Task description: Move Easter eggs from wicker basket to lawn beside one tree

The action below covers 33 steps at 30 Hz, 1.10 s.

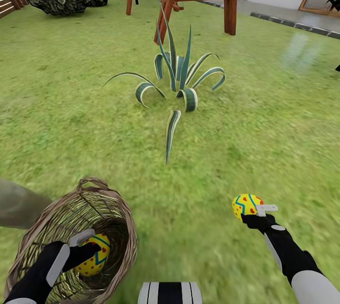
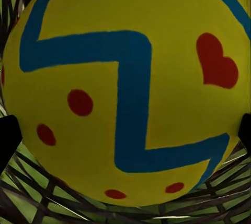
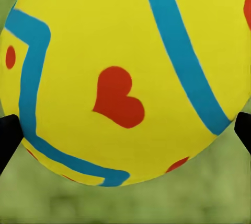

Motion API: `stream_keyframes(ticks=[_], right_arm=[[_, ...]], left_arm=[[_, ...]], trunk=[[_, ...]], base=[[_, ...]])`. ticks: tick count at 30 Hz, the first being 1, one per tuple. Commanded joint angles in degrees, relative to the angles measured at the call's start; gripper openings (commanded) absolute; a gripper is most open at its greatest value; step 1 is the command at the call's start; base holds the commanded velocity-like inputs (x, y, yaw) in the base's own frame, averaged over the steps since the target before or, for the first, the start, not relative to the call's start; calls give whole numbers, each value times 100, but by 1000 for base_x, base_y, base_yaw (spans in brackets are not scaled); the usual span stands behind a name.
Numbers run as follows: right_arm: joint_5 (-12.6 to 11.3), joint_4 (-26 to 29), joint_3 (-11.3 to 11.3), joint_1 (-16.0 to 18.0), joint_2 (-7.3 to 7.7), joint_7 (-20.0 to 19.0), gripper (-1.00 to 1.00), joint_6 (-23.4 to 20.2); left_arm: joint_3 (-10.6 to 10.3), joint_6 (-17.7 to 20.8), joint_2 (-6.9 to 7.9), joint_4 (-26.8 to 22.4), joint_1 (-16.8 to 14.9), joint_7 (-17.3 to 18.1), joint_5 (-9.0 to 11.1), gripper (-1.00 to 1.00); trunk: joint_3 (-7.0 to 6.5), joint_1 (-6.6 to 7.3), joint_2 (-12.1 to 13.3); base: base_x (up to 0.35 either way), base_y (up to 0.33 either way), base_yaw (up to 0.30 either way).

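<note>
Left gripper (image 1: pixel 89 247) clamps yellow zigzag-banded egg (image 2: pixel 125 88) inside brown wicker basket (image 1: pixel 33 242); right gripper (image 1: pixel 257 214) grips second yellow egg (image 1: pixel 246 206) above green lawn (image 1: pixel 264 129).

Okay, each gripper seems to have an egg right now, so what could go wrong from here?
1. The left gripper grips its egg inside the wicker basket; lifting out, the arm could snag the rim and tip it.
2. The right gripper holds the other egg over the lawn by narrow fingertips; the round shell could slip.
3. The head view shows an agave ahead, and what looks like a tree trunk at the left edge.
</note>
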<state>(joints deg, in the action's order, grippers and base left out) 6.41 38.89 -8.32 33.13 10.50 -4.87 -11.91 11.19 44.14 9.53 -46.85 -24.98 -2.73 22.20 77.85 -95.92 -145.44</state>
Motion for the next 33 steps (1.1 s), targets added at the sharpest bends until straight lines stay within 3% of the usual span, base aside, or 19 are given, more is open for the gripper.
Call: stream_keyframes(ticks=[1, 3, 4, 33], right_arm=[[57, 8, -28, 0, -4, -49, -100, -31], [54, 5, -29, 0, -4, -49, -100, -31], [54, 5, -29, 0, -4, -49, -100, -31], [57, -127, -29, 0, 31, -92, -100, 48]], left_arm=[[6, 25, -19, 115, 2, -17, 85, 100], [6, 25, -28, 115, 2, -17, 85, 100], [6, 22, -30, 111, 2, -17, 84, -100], [-12, 25, -74, 124, 2, -17, 91, -100]], trunk=[[5, -1, -1], [5, -1, -1], [5, -1, -1], [5, -1, -1]], base=[[0, 0, 0], [0, 0, 0], [0, 0, 0], [0, 0, 0]])
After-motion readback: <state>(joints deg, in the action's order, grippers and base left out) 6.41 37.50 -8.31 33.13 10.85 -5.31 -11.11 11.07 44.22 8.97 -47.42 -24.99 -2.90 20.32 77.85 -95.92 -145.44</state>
